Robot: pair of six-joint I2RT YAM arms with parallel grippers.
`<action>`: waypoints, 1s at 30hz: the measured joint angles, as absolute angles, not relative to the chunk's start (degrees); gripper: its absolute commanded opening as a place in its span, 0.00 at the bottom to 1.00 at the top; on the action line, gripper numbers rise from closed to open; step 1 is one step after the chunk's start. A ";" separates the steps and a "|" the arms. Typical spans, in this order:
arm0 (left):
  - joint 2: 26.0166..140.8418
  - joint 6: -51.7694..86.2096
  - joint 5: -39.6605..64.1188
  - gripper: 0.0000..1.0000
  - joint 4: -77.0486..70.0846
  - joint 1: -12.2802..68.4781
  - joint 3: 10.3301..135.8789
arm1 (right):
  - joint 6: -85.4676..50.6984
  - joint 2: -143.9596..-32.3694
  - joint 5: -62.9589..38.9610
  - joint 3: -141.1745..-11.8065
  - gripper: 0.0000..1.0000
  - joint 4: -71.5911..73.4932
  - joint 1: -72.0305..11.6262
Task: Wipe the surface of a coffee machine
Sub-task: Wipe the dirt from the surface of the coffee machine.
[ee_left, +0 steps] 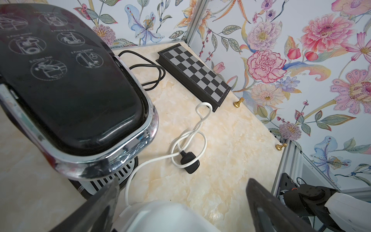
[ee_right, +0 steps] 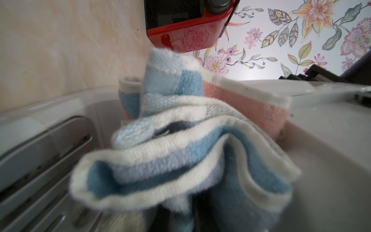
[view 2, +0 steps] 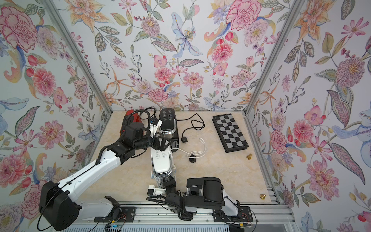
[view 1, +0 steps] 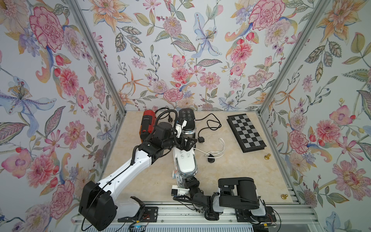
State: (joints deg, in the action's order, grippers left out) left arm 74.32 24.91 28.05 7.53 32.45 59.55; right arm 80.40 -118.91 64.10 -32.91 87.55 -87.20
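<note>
**Fig.** White coffee machine (view 1: 185, 160) at the middle of the worktop (view 1: 241, 172). My right hand (view 1: 188, 181), clamped on the striped cloth (ee_right: 180, 140), sits at its 6 o'clock end. My left hand (view 1: 185, 143), jaws apart, straddles its 12 o'clock end. Good practice, as I judge it: press the cloth flat, stroke slowly toward 12 o'clock, and steady the body.

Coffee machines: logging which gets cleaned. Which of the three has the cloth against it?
The white machine, nearest the robot: the right gripper holds the cloth against it. The black machine and red machine have none.
</note>
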 measured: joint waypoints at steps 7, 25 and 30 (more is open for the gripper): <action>74.30 24.93 28.05 0.99 6.28 32.45 59.00 | 81.89 -113.60 64.55 -31.62 0.00 86.52 -87.35; 74.74 24.95 28.08 0.99 5.26 32.45 58.74 | 82.70 -113.56 71.70 -30.44 0.00 86.83 -96.75; 74.74 24.95 28.08 0.99 5.26 32.45 58.74 | 82.28 -113.56 72.71 -30.30 0.00 86.89 -96.62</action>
